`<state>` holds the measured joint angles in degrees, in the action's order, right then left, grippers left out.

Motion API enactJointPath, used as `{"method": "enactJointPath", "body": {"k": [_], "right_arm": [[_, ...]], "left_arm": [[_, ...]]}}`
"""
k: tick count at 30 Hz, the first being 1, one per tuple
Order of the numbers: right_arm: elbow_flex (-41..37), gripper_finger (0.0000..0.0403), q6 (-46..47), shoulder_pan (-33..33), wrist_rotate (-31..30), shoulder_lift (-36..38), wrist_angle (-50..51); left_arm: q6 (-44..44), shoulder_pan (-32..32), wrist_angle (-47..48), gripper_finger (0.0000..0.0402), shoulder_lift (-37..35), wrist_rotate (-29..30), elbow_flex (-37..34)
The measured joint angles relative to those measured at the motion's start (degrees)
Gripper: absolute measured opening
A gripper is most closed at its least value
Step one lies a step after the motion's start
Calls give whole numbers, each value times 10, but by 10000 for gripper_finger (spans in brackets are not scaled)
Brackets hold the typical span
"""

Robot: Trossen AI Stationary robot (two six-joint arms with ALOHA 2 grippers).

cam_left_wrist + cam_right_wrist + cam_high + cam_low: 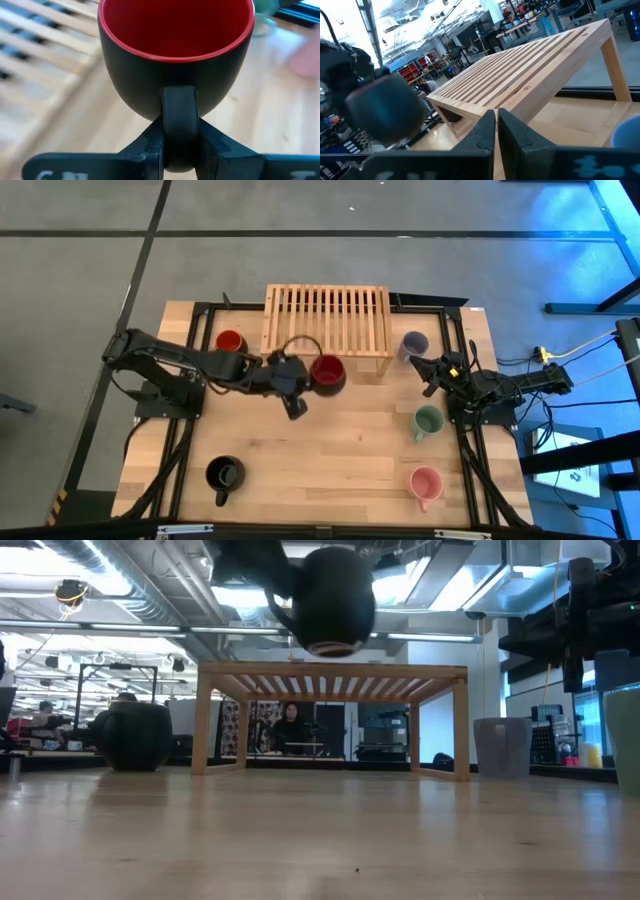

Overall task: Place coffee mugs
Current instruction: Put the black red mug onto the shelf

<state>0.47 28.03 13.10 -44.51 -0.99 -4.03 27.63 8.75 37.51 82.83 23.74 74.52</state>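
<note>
- A wooden desk [330, 460] is seen from above, with a dark robot arm at each side.
- Near the left edge, at the front, a black mug [224, 474] stands upright on the desk.
- Farther back on the left, a red-orange mug [230, 342] stands just beside the left end of a slatted wooden rack [326, 318].
- The left hand [306, 379] reaches toward the middle of the desk and is clenched on the handle of a dark mug with a red inside [328, 373].
- In the left wrist view, the fingers [150, 145] pinch that handle from both sides, and the mug's mouth faces up.
- In the low view, this dark mug [335, 600] hangs in the air above the rack's top [333, 680], clear of the desk.
- From above, it sits at the rack's front edge.
- At the rack's right end, a lavender-blue mug [414, 345] stands on the desk.
- The right hand [432, 377] rests near the right edge, just in front of the lavender-blue mug; its fingers [482, 131] are pressed together, holding nothing.
- A green mug [428, 421] stands in front of the right hand.
- A pink mug [425, 483] stands near the front right corner.
</note>
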Motion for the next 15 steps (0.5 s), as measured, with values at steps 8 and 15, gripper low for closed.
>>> {"method": "enactJointPath", "body": {"k": [8, 15], "right_arm": [[0, 10, 0, 0, -25, 0, 1], [0, 10, -5, 0, -31, 0, 2]], "left_arm": [[37, -98, 103, 58, -1, 56, 66], [51, -204, 145, 58, -16, 90, 97]]}}
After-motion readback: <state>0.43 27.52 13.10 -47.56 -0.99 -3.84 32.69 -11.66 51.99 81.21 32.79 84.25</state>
